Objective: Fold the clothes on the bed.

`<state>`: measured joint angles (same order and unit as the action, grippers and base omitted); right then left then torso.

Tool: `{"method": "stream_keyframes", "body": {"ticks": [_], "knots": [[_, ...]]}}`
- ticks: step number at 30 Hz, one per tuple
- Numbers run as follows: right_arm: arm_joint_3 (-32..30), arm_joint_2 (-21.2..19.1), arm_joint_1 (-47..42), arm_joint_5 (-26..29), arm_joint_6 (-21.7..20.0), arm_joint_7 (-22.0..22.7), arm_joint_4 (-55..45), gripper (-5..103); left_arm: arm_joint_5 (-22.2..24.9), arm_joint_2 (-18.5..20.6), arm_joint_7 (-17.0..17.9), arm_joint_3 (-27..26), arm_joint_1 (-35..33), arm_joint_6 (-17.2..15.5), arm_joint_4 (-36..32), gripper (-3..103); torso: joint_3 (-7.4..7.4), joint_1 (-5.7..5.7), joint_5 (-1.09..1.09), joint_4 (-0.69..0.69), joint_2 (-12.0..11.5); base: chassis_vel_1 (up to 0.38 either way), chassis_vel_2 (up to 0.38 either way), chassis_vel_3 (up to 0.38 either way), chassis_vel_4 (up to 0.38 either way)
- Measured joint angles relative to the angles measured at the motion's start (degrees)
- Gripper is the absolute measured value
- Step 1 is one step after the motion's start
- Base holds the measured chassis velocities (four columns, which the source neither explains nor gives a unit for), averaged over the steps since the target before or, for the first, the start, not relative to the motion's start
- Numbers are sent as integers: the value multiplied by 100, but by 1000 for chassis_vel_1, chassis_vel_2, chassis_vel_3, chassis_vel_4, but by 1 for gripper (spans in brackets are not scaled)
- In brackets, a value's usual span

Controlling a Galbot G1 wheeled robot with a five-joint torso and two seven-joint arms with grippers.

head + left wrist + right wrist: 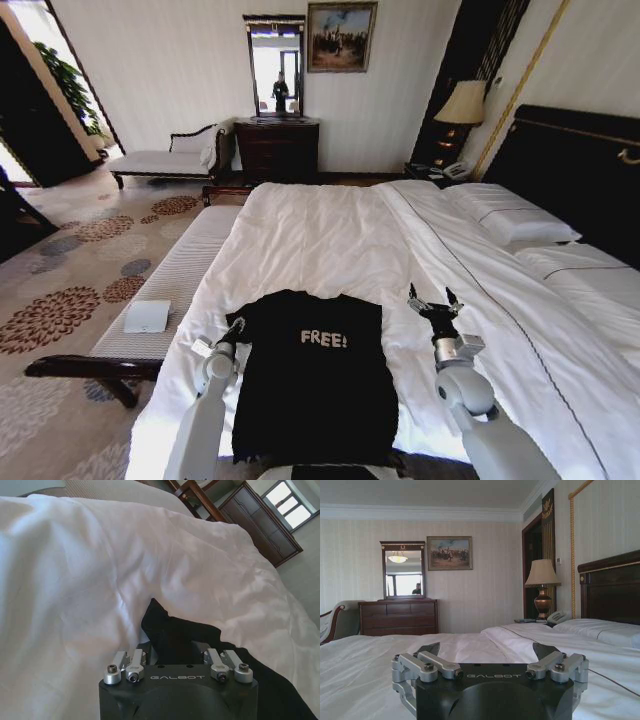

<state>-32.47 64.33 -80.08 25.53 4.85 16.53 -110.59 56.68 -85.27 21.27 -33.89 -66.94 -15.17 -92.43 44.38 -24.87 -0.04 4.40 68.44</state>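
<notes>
My left gripper [177, 647] is closing on the black cotton T-shirt's [315, 375] sleeve edge between its jaws on the white bed [320, 240]. Right gripper [434, 303] hovers spread, beside it. Limp, light cloth: grab corners.

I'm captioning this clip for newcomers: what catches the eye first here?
The black T-shirt with white "FREE!" lettering lies flat on the white bed near its foot. The left gripper sits at its sleeve, the right gripper hovers open beside it.
</notes>
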Motion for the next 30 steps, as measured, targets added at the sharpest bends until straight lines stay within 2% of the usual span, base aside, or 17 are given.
{"method": "stream_keyframes", "body": {"ticks": [3,5,6,7,8,10,13,23,26,30], "knots": [[9,61,-3,0,-2,5,9,100,2,15,0,-28,-48,0,-53,30,0,0,0,0,-1,0,0,0,0],[10,63,-4,1,-2,5,10,100,2,22,0,-37,-61,-1,-64,30,0,0,0,0,0,0,0,0,0],[11,66,-4,2,-3,6,9,100,2,27,0,-43,-74,-2,-76,25,0,0,0,0,-1,0,0,0,0],[12,67,-4,3,-4,7,10,100,2,33,0,-48,-87,-3,-87,25,0,0,0,0,-1,0,0,0,0],[14,69,-6,5,-5,9,8,100,2,42,0,-60,-114,-5,-117,15,0,0,0,0,0,0,0,0,0],[15,72,-9,5,-6,9,5,100,2,43,0,-65,-123,-6,-132,15,0,0,0,0,-1,0,0,0,0],[18,92,-21,6,-6,11,-5,100,-2,45,-11,-94,-153,-8,-182,2,0,0,0,0,-1,0,0,0,0],[34,80,-28,7,1,12,20,100,-48,39,-42,-136,-200,-3,-281,1,0,0,-1,0,-1,0,0,0,0],[34,103,-23,5,27,13,89,100,-550,178,-278,28,-383,303,-809,1,0,0,0,1,0,0,0,0,0],[66,142,-4,-14,34,14,158,100,-944,214,-490,311,-534,456,-1085,1,0,0,1,-1,0,0,0,0,0]]}}
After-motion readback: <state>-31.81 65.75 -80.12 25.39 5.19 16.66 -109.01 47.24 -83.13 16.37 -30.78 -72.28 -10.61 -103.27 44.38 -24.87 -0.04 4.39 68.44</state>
